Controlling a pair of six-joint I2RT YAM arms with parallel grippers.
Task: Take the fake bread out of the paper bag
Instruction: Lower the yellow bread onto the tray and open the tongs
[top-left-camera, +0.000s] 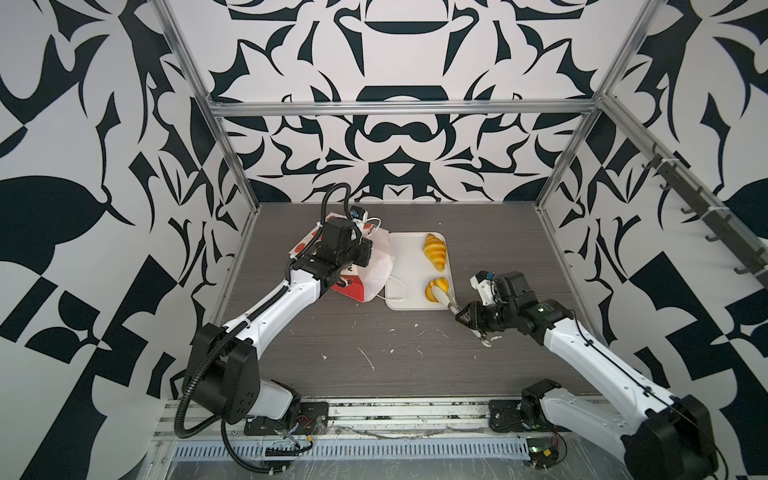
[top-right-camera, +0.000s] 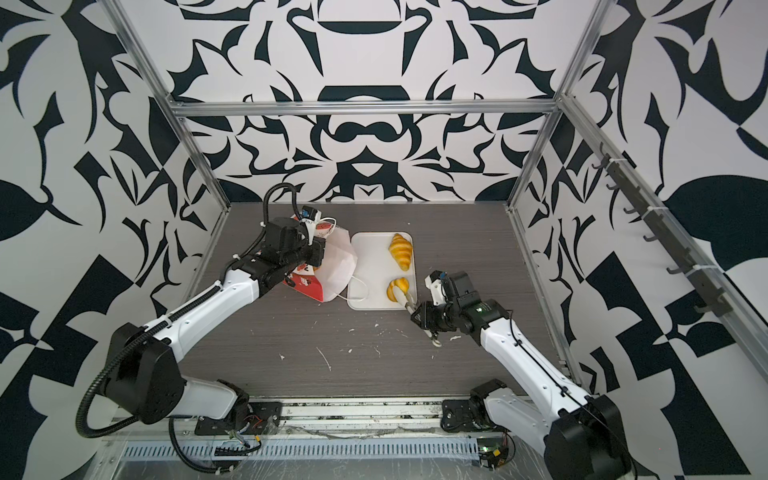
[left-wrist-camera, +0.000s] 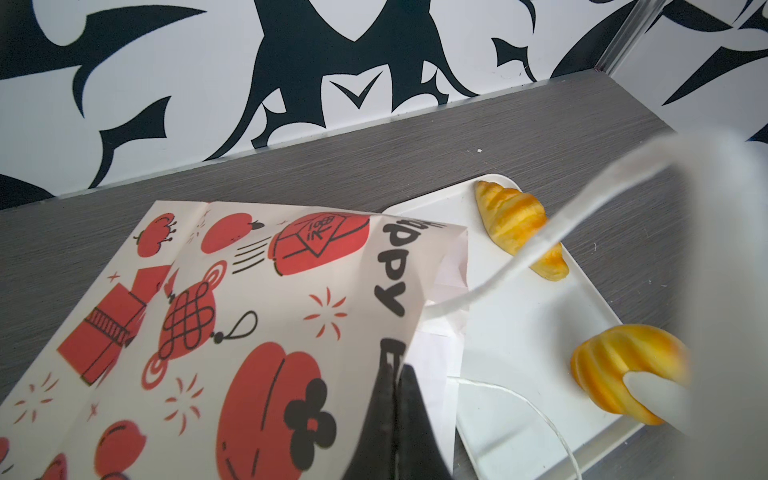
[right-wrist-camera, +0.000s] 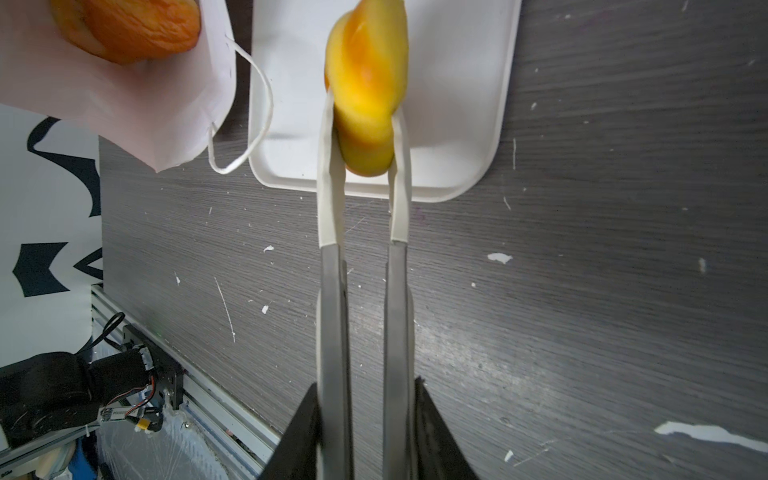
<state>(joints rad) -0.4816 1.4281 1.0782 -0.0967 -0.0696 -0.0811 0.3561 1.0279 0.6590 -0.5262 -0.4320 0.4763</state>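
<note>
The paper bag (top-left-camera: 376, 266) (left-wrist-camera: 249, 311) lies tilted on the table left of the white tray, its white mouth facing the tray. My left gripper (left-wrist-camera: 395, 374) is shut on the bag's rim. My right gripper (right-wrist-camera: 365, 395) (top-left-camera: 467, 318) is shut on metal tongs (right-wrist-camera: 332, 291). Their white tips pinch a yellow piece of fake bread (right-wrist-camera: 365, 83) (top-left-camera: 437, 287) (top-right-camera: 398, 287) at the tray's near right part; whether it touches the tray is unclear. A yellow croissant (top-left-camera: 434, 250) (left-wrist-camera: 515, 224) lies at the tray's far right. An orange piece (right-wrist-camera: 133, 29) shows inside the bag's mouth.
The flat white tray (top-left-camera: 409, 266) (right-wrist-camera: 457, 104) sits mid-table. One white cord handle (top-left-camera: 397, 291) of the bag drapes onto it. The dark wood-grain tabletop (top-left-camera: 374, 353) carries white flecks. Aluminium frame posts (top-left-camera: 232, 166) stand at the back corners.
</note>
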